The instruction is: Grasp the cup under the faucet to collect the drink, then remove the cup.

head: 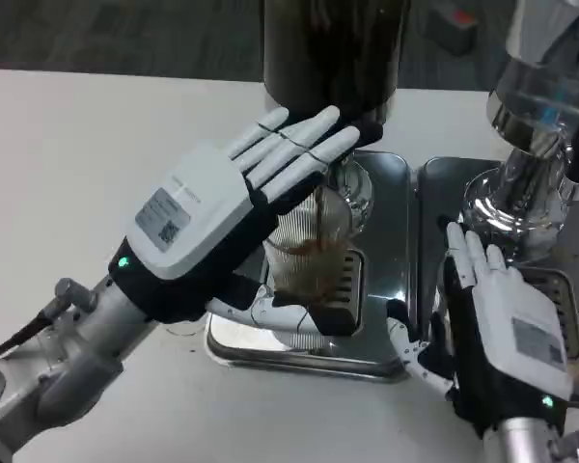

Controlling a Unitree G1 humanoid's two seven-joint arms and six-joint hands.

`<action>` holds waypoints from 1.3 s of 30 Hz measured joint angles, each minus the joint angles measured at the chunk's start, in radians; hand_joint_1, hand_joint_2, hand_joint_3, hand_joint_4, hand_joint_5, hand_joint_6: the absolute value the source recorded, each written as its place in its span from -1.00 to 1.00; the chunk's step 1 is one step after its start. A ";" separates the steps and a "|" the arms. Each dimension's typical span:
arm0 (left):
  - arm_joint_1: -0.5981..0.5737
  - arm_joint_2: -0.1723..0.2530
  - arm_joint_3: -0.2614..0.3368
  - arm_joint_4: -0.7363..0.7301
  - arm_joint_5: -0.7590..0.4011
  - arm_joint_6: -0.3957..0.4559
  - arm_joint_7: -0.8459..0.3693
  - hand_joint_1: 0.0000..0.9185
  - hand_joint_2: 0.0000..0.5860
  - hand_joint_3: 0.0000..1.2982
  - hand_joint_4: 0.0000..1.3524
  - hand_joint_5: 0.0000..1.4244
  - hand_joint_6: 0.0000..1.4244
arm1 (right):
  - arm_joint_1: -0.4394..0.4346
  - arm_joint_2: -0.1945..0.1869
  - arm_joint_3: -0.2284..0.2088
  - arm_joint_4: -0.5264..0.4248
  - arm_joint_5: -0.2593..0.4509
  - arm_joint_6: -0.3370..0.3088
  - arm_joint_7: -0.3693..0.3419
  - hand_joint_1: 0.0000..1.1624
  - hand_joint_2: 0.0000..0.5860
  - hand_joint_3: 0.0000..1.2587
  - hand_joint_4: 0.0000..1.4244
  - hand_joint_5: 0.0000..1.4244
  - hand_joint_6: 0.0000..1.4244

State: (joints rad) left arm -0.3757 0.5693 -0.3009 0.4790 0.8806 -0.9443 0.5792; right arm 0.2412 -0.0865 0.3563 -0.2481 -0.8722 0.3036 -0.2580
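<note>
Your left hand (222, 217) is already up at the tap above the cup (309, 246), fingers stretched out, so it's holding the tap open, not rly clenched. Cup stands upright on the drip tray (386, 193) under the dispenser (333, 53), w/ brown drink inside. Right hand (497, 318) waits, released, further right.

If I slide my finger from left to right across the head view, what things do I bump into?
Left hand → cup with brown drink on the left drip tray → right hand → shiny silver machine base on the far right.
</note>
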 measured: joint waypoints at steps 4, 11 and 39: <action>0.000 0.005 -0.008 -0.009 -0.001 0.009 0.000 -1.00 -0.59 -0.83 -0.96 -0.74 -0.87 | -0.006 0.036 -0.076 -0.017 0.203 -0.033 0.059 0.18 0.09 -1.00 -1.00 -1.00 -0.99; 0.000 0.012 -0.018 -0.025 -0.004 0.027 0.000 -1.00 -0.59 -0.83 -0.96 -0.74 -0.87 | -0.054 0.023 -0.142 -0.009 0.411 -0.083 0.174 0.47 -0.20 -1.00 -1.00 -1.00 -0.98; 0.001 0.024 -0.030 -0.035 -0.017 0.050 -0.001 -1.00 -0.61 -0.83 -0.96 -0.73 -0.87 | -0.213 0.033 -0.195 0.292 0.663 -0.308 0.229 0.47 -0.16 -1.00 -1.00 -1.00 -1.00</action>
State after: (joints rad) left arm -0.3744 0.5937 -0.3312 0.4436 0.8632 -0.8945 0.5781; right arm 0.0282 -0.0534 0.1608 0.0440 -0.2095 -0.0048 -0.0292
